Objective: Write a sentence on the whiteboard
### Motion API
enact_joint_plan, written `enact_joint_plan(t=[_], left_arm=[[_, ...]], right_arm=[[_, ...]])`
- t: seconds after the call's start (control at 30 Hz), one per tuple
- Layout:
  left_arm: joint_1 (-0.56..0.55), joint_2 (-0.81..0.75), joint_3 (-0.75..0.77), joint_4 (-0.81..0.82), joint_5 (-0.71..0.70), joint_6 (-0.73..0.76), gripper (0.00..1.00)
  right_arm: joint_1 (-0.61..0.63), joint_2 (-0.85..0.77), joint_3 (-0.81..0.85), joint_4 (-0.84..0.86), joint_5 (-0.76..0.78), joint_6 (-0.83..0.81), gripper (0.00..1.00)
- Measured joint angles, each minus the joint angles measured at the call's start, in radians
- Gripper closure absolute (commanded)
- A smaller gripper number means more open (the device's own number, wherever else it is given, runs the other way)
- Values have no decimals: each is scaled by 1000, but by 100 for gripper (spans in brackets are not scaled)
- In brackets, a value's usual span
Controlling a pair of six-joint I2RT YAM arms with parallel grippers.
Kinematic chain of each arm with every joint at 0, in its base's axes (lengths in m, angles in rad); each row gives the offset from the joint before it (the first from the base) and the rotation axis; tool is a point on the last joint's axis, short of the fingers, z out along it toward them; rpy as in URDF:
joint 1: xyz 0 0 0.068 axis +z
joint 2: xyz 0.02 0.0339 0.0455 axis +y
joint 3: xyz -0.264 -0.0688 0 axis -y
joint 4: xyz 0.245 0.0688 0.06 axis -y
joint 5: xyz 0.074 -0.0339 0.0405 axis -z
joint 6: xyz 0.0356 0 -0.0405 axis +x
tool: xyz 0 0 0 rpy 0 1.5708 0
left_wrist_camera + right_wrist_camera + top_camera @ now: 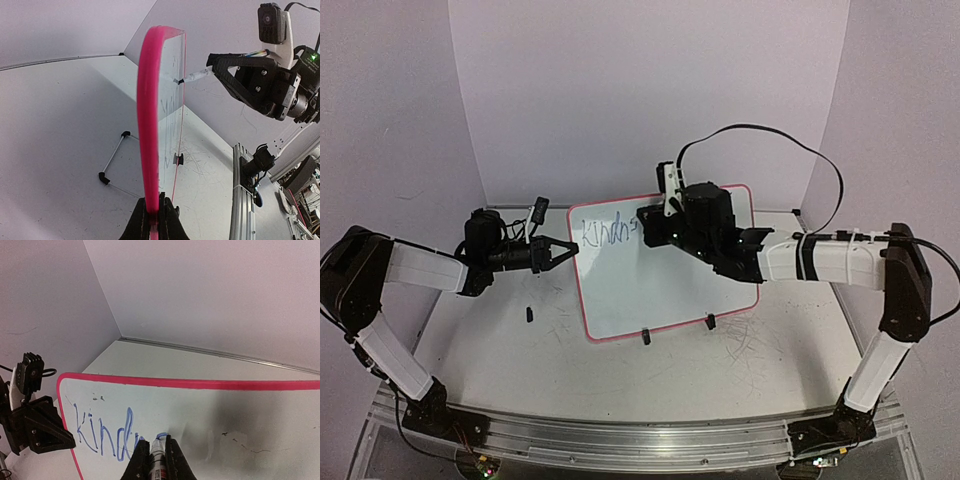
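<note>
Reaching inward — left tool [568, 252] pinching the whiteboard [660, 290] by its edge.
Right tool [157, 445] pinches a marker [158, 467], writing on beyond "kindn".

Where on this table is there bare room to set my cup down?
Bare tabletop lies in front of the whiteboard, up to the metal rail. Crowded at the board's upper left: left jaws clamp its edge, right jaws hold a marker there.
</note>
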Motion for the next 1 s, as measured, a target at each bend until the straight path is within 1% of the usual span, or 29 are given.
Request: enact_joint_plan(t=[0.43, 0.77, 1.0], left_arm=[[0, 0, 0, -4, -9, 0, 100], [0, 0, 0, -2, -2, 1, 100], [0, 0, 0, -1, 1, 7, 100]], right_arm=[[17, -10, -81, 15, -9, 28, 100], [14, -42, -88, -12, 24, 6, 100], [-15, -87, -109, 16, -29, -9, 100]])
